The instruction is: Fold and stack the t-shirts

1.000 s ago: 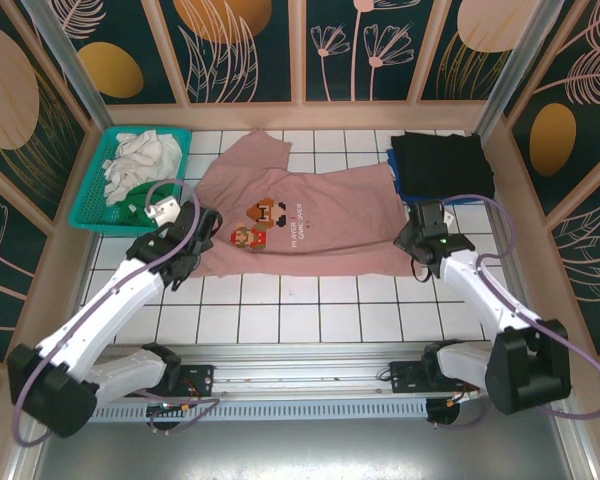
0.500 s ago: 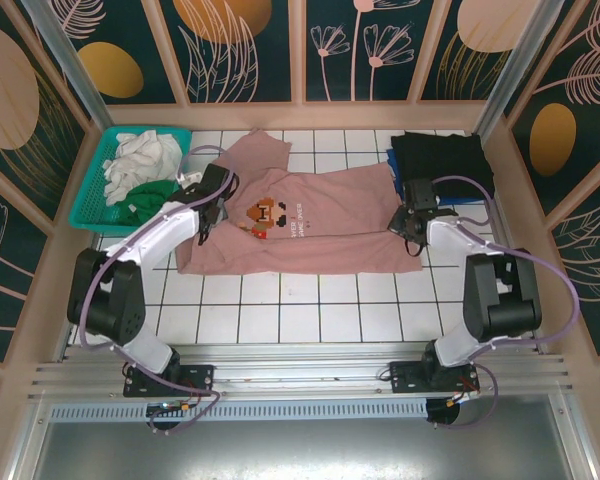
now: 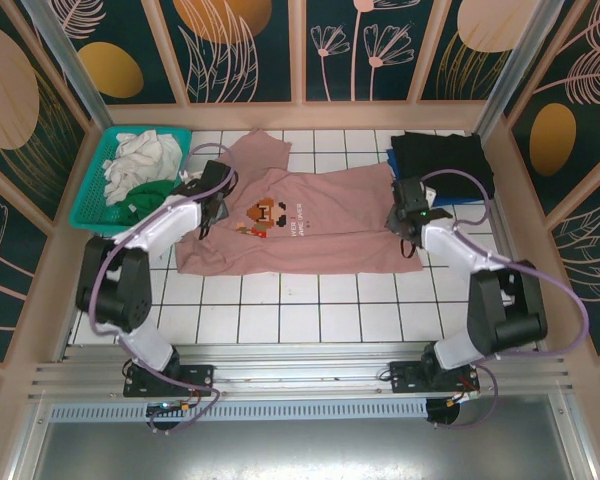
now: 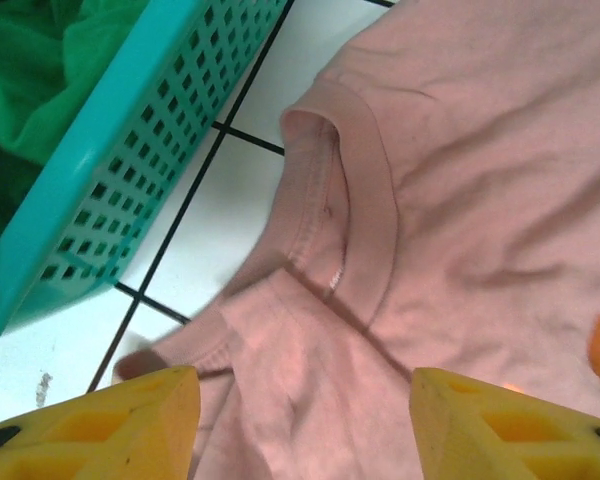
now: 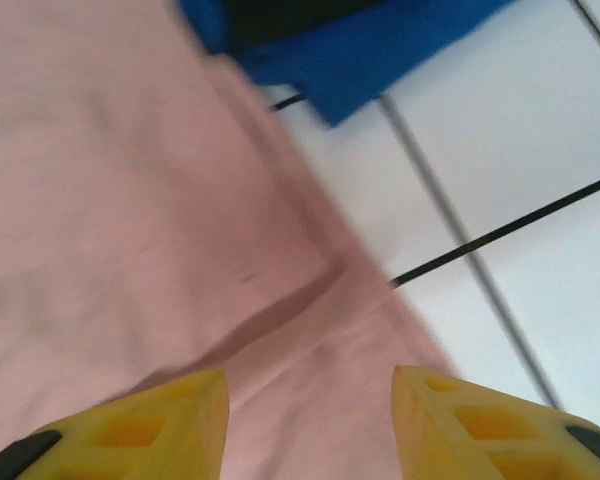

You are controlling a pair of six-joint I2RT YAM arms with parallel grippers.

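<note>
Left gripper (image 3: pixel 212 203): jaws apart, nothing held, poised over the collar end of the dusty-pink t-shirt (image 3: pixel 310 225), just beside the teal lattice basket (image 4: pixel 150 120).
Right gripper (image 3: pixel 407 215): likewise spread and empty, over the hem end, near the folded black t-shirt (image 3: pixel 442 160) stacked on a blue t-shirt (image 5: pixel 380 50) at far right.
Pink shirt: centre of the tiled table (image 3: pixel 310 310), lengthwise left to right, its near edge apparently folded over.
Placement, as judged: one gripper at each end keeps a long fold even.

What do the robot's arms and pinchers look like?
The left arm and right arm match: smooth white tubes with chunky black joints. A thin purple cable loops along each one. The fingers are bright yellow blocks with a little black trim.
</note>
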